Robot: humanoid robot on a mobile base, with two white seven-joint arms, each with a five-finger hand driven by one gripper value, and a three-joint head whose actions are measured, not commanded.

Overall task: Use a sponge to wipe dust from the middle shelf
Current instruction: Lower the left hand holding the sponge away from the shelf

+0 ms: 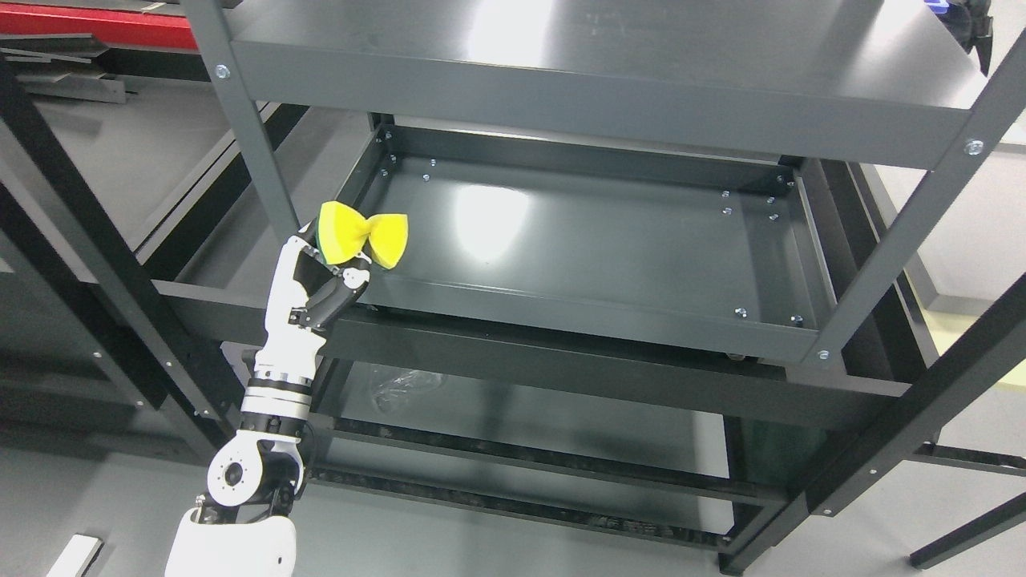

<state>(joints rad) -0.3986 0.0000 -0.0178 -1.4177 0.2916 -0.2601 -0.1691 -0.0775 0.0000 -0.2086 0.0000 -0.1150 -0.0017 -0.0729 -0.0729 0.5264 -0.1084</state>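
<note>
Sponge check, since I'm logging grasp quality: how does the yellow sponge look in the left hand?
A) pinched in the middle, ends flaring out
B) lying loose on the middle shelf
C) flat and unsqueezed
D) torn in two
A: the left hand pinches the yellow sponge at its middle, so both ends flare like a bow.

grey floor [120,160], glossy light glare

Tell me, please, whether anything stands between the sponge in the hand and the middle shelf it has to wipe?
Nothing visible does. The left hand holds the sponge at the middle shelf's front left corner, and the shelf surface looks bare.
</note>
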